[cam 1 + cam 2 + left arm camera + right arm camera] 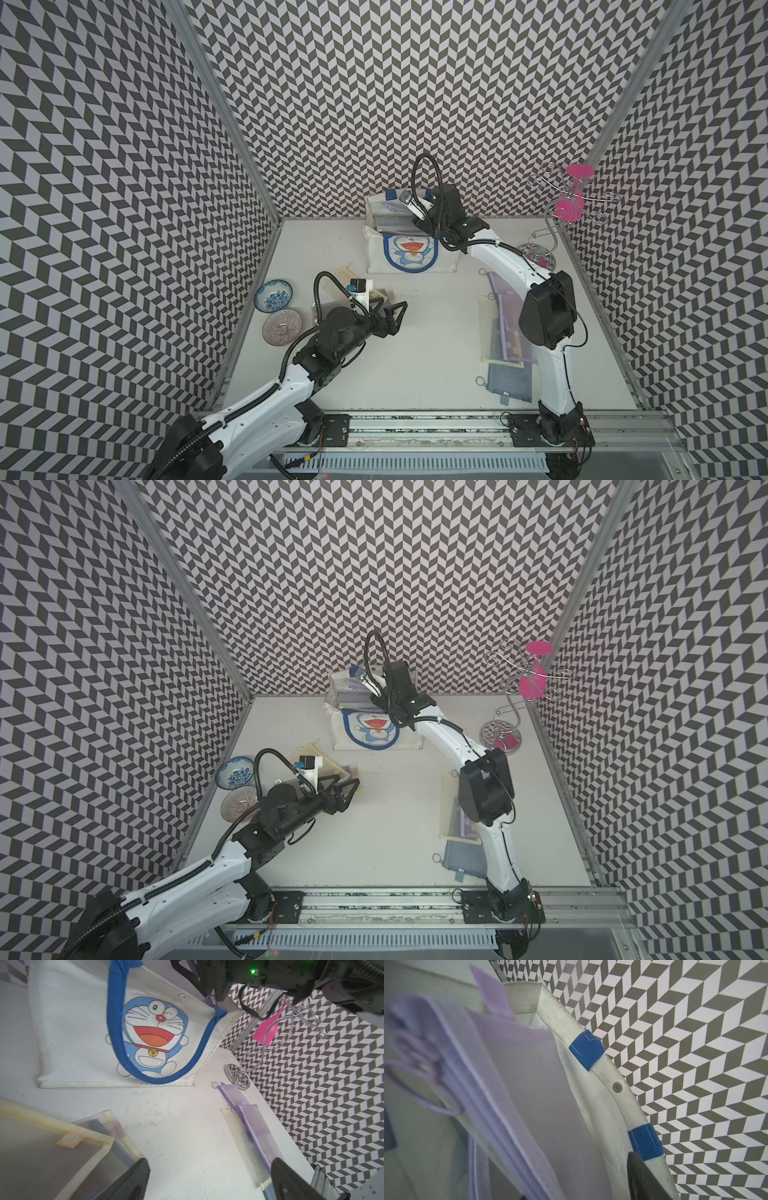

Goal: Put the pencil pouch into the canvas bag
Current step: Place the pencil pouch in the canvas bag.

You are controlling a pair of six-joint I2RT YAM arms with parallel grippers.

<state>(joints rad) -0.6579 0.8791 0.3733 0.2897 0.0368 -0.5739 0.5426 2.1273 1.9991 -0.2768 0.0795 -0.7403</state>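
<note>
The cream canvas bag (376, 254) with blue handles and a cartoon cat print stands at the back of the table (415, 353), seen in both top views and in the left wrist view (72, 1032). My right gripper (422, 224) reaches down into its mouth. In the right wrist view a lilac mesh pencil pouch (529, 1084) sits inside the bag's rim (566, 1022), between the open jaws of that gripper (583, 1188). My left gripper (397, 318) hovers open over bare table (209, 1184), holding nothing.
Yellow-trimmed mesh pouches (52, 1157) lie beside the left gripper. More pouches, lilac, yellow and grey-blue (505, 328), lie under the right arm. Two bowls (273, 295) sit at the left edge. A wire stand with pink glasses (567, 208) stands back right.
</note>
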